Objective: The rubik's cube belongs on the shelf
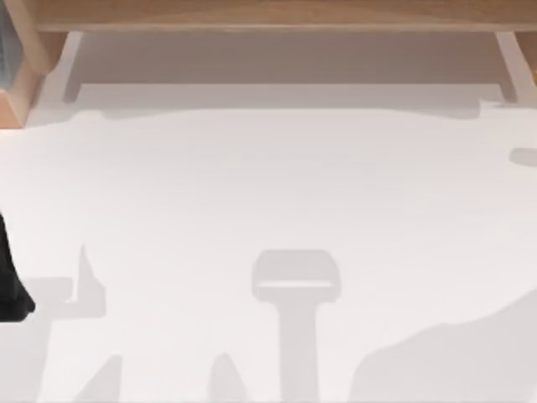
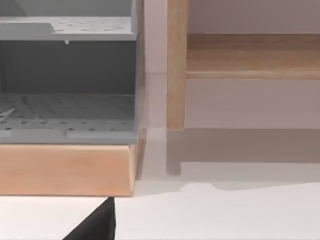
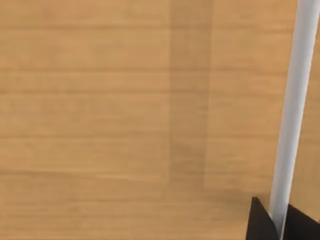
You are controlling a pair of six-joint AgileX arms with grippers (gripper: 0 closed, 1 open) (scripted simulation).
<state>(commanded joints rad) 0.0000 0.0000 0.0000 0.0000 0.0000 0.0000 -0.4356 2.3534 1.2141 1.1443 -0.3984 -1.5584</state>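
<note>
The shelf (image 1: 268, 15) runs along the far edge of the table as a long light-brown board with slanting side supports (image 1: 516, 71). In the left wrist view one upright wooden post (image 2: 176, 65) and a horizontal board (image 2: 250, 55) of the shelf stand ahead. The right wrist view looks closely onto light-brown wood (image 3: 100, 110) with a white strip (image 3: 292, 110) crossing it, and dark tips of my right gripper (image 3: 280, 225) sit at the edge. My left arm (image 1: 10, 285) is parked at the table's left edge, and a black part of its gripper (image 2: 95, 227) shows low over the table. The rubik's cube is out of view.
A grey perforated rack (image 2: 67, 115) on a wooden base (image 2: 65, 170) stands at the far left, beside the shelf's left support (image 1: 17, 92). The white table (image 1: 268, 185) carries soft arm shadows near its front edge.
</note>
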